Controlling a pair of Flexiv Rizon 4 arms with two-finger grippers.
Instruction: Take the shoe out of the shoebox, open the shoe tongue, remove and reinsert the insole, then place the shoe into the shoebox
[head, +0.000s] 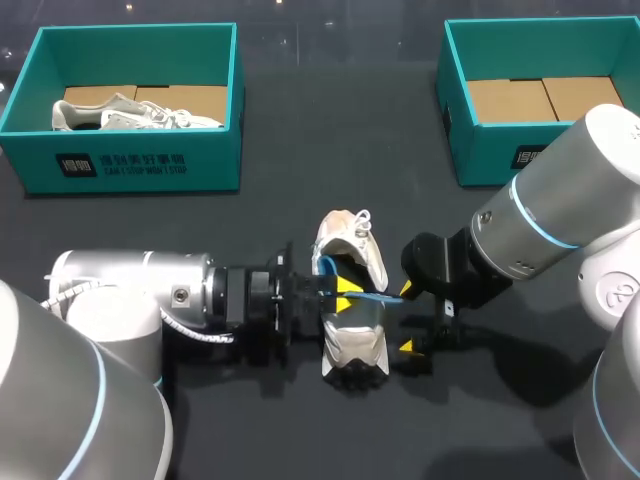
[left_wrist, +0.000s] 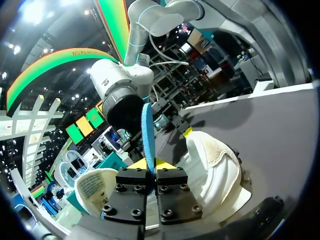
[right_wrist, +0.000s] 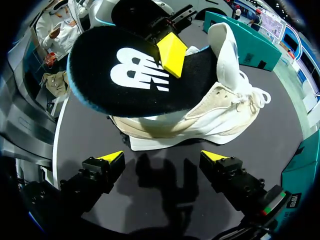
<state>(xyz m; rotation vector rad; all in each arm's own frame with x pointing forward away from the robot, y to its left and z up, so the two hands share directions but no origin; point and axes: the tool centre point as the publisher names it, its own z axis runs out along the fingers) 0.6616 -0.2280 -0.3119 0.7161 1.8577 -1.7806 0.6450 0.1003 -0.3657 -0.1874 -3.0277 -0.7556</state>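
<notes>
Our left claw (head: 346, 296) pinches the insole (right_wrist: 125, 75), our right claw (head: 407, 318) hangs wide, so we should brace the shoe (head: 355, 335) first.

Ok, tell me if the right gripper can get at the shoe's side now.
Probably yes: the open right gripper faces the shoe, nothing between; the insole in the left gripper sits higher.

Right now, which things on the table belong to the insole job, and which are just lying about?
Job: shoe, insole, left gripper, right gripper, probably the empty shoebox.
Lying about: second shoebox, other shoe inside it.
</notes>
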